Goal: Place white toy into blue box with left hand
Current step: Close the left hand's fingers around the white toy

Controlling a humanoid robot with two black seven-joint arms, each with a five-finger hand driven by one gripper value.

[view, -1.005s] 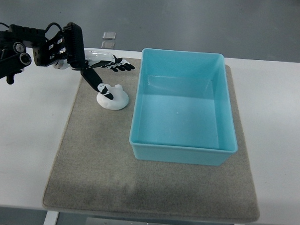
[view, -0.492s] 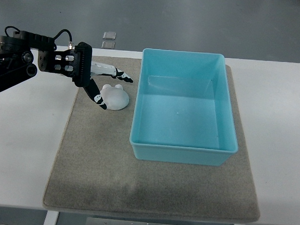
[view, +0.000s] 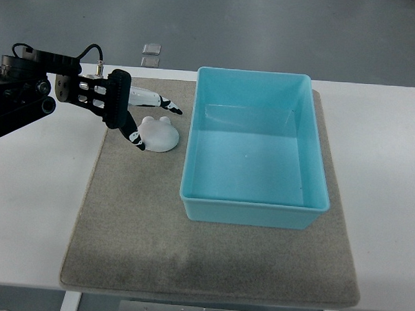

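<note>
The white toy (view: 158, 134) is a small rounded figure lying on the grey mat just left of the blue box (view: 249, 208). The box is a light blue open bin with nothing in it. My left hand (view: 154, 122) comes in from the left edge. Its fingers (view: 167, 104) reach over the far side of the toy and its thumb (view: 135, 138) is at the toy's left side. The hand brackets the toy but is not closed around it. The toy still rests on the mat. The right arm does not show.
A grey mat (view: 128, 228) covers the middle of the white table (view: 33, 210) and carries the box and toy. Two small clear squares (view: 150, 54) lie on the floor beyond the table's far edge.
My left hand has turned and lowered around the toy. The thumb moved from on top of the toy to its left side, and the fingers dropped closer to its far edge.
</note>
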